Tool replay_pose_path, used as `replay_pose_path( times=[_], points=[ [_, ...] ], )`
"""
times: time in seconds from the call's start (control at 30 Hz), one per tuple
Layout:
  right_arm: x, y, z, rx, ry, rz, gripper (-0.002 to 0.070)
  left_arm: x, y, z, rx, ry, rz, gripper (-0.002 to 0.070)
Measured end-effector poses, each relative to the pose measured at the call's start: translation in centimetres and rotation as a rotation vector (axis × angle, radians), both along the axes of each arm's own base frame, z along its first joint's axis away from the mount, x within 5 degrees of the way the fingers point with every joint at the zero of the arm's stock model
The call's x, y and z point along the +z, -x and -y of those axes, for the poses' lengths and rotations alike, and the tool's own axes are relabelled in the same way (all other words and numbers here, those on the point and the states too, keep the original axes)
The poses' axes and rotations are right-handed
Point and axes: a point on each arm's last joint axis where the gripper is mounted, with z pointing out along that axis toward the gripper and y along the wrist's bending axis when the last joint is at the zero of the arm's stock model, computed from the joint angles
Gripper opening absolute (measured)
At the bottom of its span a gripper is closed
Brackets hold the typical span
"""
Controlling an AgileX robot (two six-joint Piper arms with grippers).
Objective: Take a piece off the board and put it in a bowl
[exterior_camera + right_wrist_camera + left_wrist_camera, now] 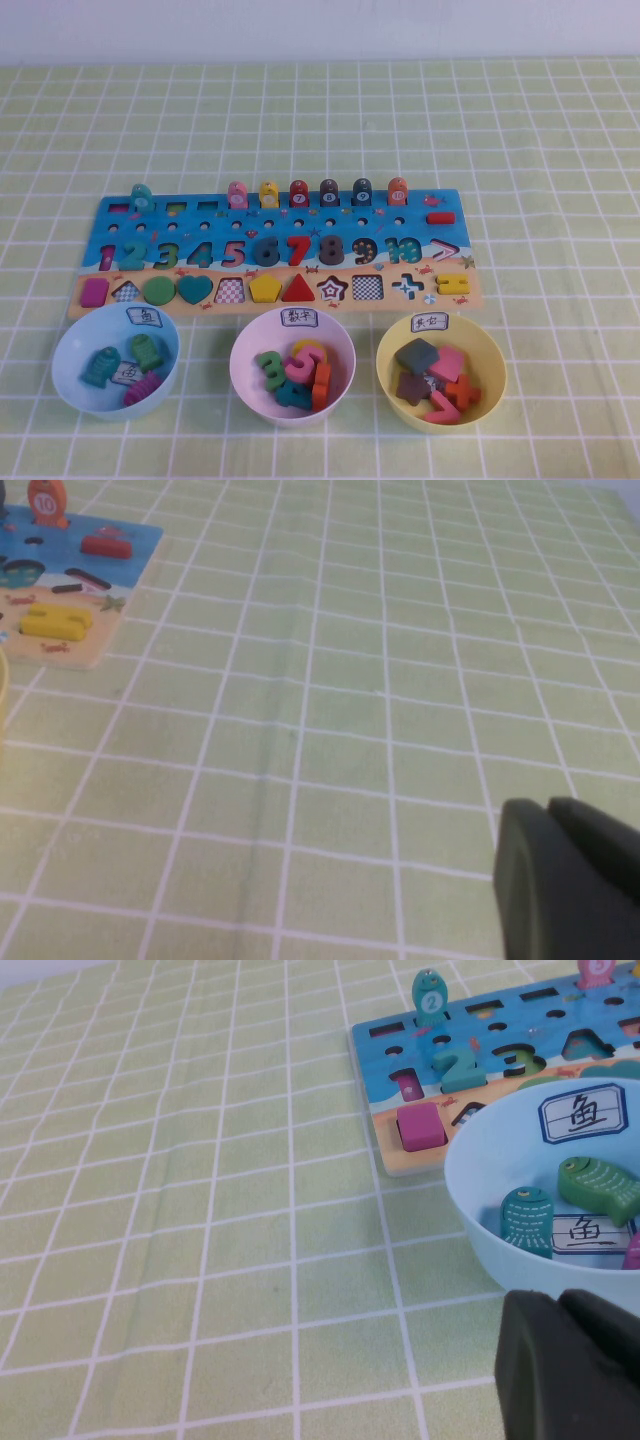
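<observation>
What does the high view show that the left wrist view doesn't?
High only: the empty ">" slot at the board's right end, the yellow bowl and pink bowl; neither gripper appears. Left wrist only: the left gripper, a dark shape low beside the blue bowl; the right gripper shows only in its own view, over bare cloth. Both: the board, the blue bowl and its fish pieces.
</observation>
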Motion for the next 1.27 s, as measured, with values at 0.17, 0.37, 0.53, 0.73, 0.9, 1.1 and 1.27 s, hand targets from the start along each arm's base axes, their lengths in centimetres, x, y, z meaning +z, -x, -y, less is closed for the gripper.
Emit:
replay_pose_path(
  times=[0.17, 0.37, 0.53, 0.73, 0.9, 1.1, 1.27],
  points=[
    [-0.01, 0.01, -0.14, -0.012, -0.121, -0.008, -0.0017, 0.00, 0.00, 0.00, 0.000, 0.000, 0.000, -0.0005],
    [-0.01, 0.04, -0.40, 0.000, -0.255, -0.022, -0.0017, 0.00, 0.00, 0.00, 0.000, 0.000, 0.000, -0.0005],
    [-0.02, 0.04, -0.34, 0.002, -0.226, -0.020, -0.0017, 0.00, 0.00, 0.00, 0.000, 0.000, 0.000, -0.0005],
    [-0.02, 0.04, -0.31, 0.002, -0.217, -0.019, -0.0017, 0.00, 0.00, 0.00, 0.000, 0.000, 0.000, -0.0005],
    [-0.02, 0.04, -0.30, 0.002, -0.215, -0.019, -0.0017, 0.00, 0.00, 0.00, 0.000, 0.000, 0.000, -0.0005],
    [-0.02, 0.02, -0.17, -0.022, -0.214, -0.016, -0.0017, 0.00, 0.00, 0.00, 0.000, 0.000, 0.000, -0.0005],
    [-0.02, 0.01, 0.06, -0.066, -0.214, -0.011, -0.0017, 0.00, 0.00, 0.00, 0.000, 0.000, 0.000, -0.0005]
  ],
)
